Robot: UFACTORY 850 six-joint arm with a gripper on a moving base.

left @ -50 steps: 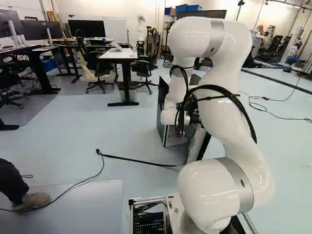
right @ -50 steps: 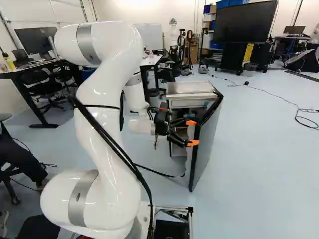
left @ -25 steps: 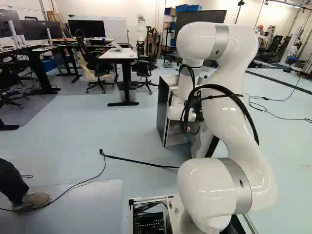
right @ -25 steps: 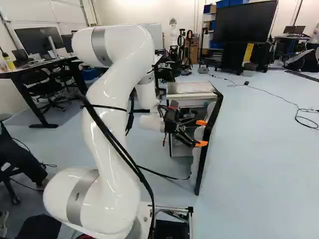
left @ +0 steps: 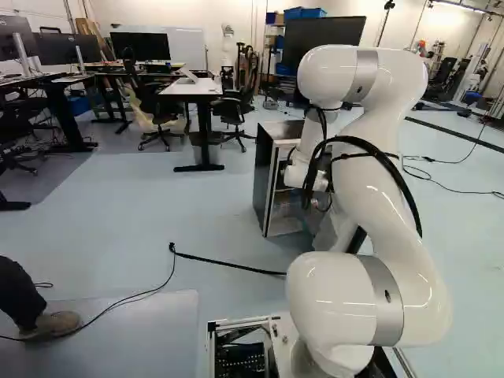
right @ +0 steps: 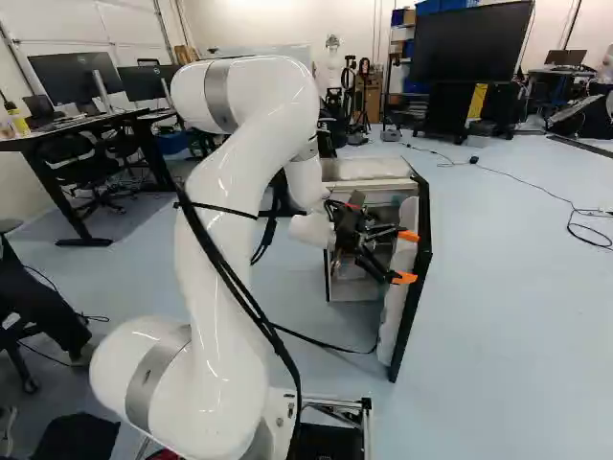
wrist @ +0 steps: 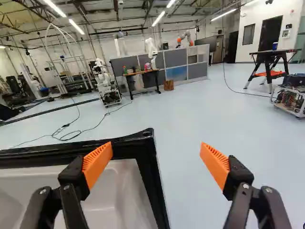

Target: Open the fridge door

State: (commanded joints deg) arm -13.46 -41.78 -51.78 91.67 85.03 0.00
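Fridge door (right: 412, 316) stands open, swung out from the fridge cabinet (right: 366, 171), at about four o'clock from the centre of the right base view; the cabinet sits nearer two o'clock. The black gripper (right: 407, 257) has its two fingers spread wide, pinching nothing. In the wrist view the door's corner shows between the orange pads (wrist: 97, 164), one overlapping its frame; whether they touch, I cannot tell
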